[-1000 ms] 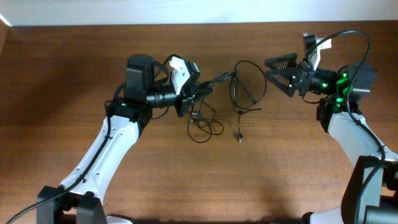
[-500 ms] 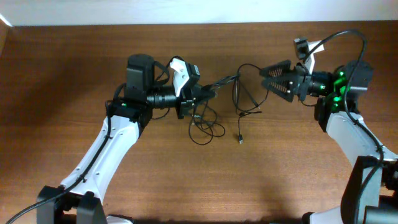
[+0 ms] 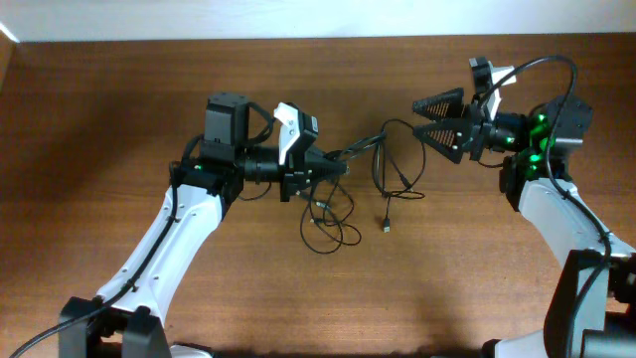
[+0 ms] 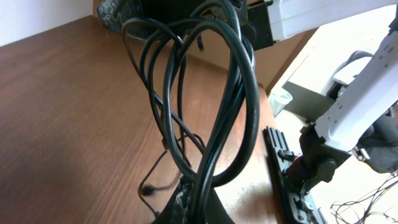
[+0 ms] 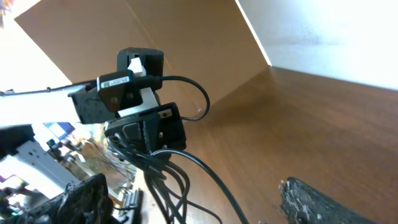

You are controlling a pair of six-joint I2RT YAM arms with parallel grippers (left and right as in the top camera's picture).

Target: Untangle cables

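The cables (image 3: 397,164) are thin black cords in a tangle at mid-table. My left gripper (image 3: 336,167) is shut on a bundle of them. From it, strands stretch right to a raised loop (image 3: 402,127), and slack coils (image 3: 328,221) and a small plug (image 3: 386,227) lie on the wood. In the left wrist view the cables (image 4: 239,93) rise in long loops from the left gripper (image 4: 194,202). My right gripper (image 3: 421,118) stands open right beside the raised loop. In the right wrist view the cables (image 5: 177,177) run between the right gripper's (image 5: 189,190) spread fingers (image 5: 311,199), which are not closed on them.
The brown wooden table (image 3: 119,109) meets a white wall along its far edge. The left arm's white body (image 3: 164,239) crosses the left side and the right arm (image 3: 566,214) comes down the right side. Thicker arm wiring (image 3: 547,60) arcs above the right wrist.
My right gripper has moved slightly left beside the raised cable loop, staying open. The left gripper has shifted slightly toward the near edge, still shut on the bundle, and the loops have shifted with it.
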